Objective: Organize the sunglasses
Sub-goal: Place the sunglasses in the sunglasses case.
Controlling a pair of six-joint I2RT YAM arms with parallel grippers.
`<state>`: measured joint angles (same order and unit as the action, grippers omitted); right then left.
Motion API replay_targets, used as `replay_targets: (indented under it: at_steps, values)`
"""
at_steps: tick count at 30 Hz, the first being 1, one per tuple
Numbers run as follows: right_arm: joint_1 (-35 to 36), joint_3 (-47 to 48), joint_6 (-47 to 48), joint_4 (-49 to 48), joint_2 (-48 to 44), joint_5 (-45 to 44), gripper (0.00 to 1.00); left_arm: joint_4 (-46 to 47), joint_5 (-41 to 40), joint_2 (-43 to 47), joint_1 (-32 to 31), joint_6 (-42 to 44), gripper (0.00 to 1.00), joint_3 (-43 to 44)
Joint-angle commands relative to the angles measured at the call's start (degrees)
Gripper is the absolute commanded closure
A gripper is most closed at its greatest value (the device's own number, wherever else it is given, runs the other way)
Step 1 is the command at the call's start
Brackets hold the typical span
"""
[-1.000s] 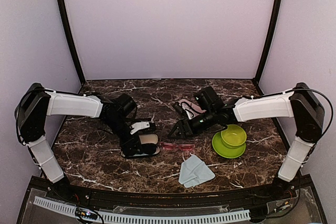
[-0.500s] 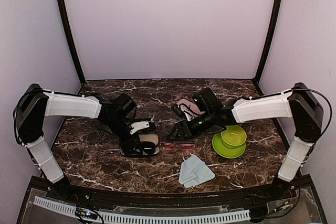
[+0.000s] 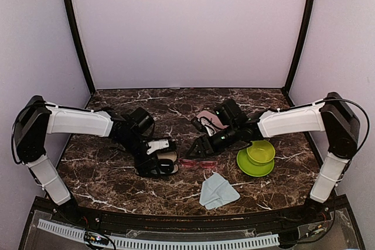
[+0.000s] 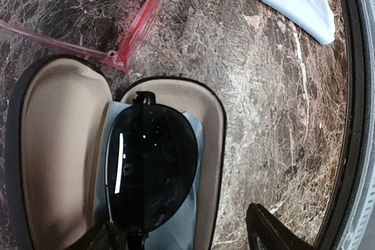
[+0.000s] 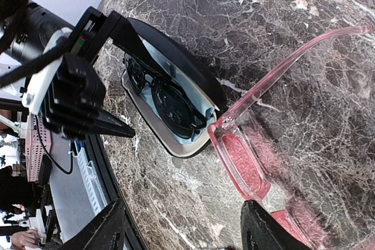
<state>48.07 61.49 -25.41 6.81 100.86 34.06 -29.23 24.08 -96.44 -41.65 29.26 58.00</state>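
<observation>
The black sunglasses lie folded on a blue cloth inside the open black case; they also show in the right wrist view. My left gripper is open, its fingers either side of the case's lower half, right over the case in the top view. The red-pink sunglasses lie unfolded on the marble next to the case. My right gripper is open and empty, low above the pink pair.
A loose light blue cloth lies at the front. A green bowl on a green plate stands at the right. A pink case lies behind my right arm. The table's front edge is close.
My left gripper has opened wider over the black case. My right gripper has barely moved. Both pairs of sunglasses lie as before.
</observation>
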Motion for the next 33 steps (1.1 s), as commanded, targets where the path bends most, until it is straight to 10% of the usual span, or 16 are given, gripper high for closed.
replay_targets:
  at_steps: [1, 33]
  values:
    - [0.5, 0.6, -0.4, -1.9, 0.3, 0.5, 0.32, 0.5, -1.8, 2.8, -1.9, 0.0, 0.27, -1.4]
    - [1.3, 1.2, -0.9, -2.2, 0.9, 1.3, 0.33, 9.0, -15.8, 7.4, -8.7, 0.8, 0.18, -7.2]
